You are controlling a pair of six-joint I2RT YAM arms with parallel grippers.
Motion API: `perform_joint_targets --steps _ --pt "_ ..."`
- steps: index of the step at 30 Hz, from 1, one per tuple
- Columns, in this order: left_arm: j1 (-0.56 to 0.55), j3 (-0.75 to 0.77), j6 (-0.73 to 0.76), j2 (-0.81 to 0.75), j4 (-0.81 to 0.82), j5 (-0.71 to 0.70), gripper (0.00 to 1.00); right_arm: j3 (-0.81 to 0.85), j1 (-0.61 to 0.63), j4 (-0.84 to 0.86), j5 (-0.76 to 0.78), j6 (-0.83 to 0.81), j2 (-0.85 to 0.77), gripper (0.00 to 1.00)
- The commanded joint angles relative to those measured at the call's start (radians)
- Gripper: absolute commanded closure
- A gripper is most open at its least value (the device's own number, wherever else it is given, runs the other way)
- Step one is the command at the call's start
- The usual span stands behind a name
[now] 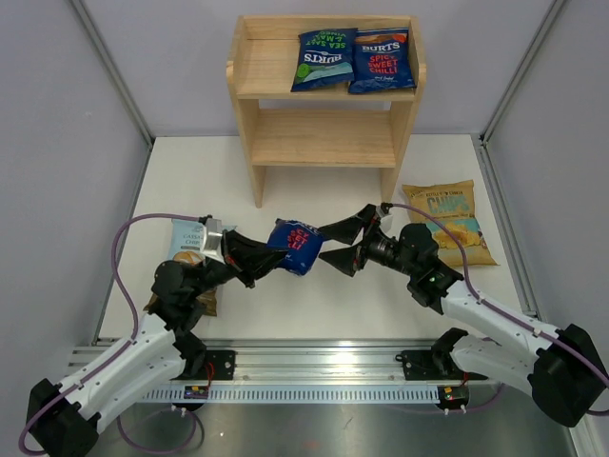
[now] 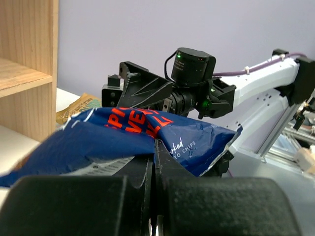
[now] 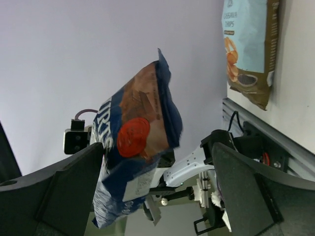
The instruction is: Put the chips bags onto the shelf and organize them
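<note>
Top external: red-label Burts bag [image 1: 295, 246] mid-air, in front of shelf [image 1: 324, 138]. Left tool [image 1: 259, 265] clenched on its seam; right tool [image 1: 335, 246] released, straddling opposite end. Likely light, crinkly, slippery; best pinch flat seam.

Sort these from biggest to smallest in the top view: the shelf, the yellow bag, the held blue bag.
1. shelf
2. yellow bag
3. held blue bag, but it is crumpled and raised, so this is less sure

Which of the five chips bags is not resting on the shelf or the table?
The dark-blue Burts bag with red print, pinched in the air by the left end effector. Two others lie on the shelf, on its top tier, and two on the table.
</note>
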Motion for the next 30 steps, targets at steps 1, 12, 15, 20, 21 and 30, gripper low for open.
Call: perform_joint_targets --steps 1,12,15,20,21,30 --pt "0.000 0.044 0.079 0.020 0.111 0.079 1.00 0.004 0.029 0.171 -0.010 0.107 0.037 0.01" --pt "-0.042 0.076 0.135 0.080 0.093 0.111 1.00 0.000 0.075 0.433 0.028 0.231 0.174 0.16" --pt "-0.042 0.076 0.155 0.052 0.038 0.062 1.00 -0.043 0.075 0.438 0.096 0.224 0.130 0.47" --pt "-0.042 0.073 0.148 0.003 -0.042 -0.011 0.81 -0.036 0.072 0.312 0.166 0.133 0.036 0.60" --pt "-0.042 0.077 0.143 -0.006 -0.080 -0.051 0.76 -0.034 0.072 0.276 0.180 0.113 0.022 0.65" --pt "-0.042 0.139 -0.080 -0.124 -0.390 -0.355 0.01 0.038 0.072 0.111 0.389 -0.256 -0.111 0.80"
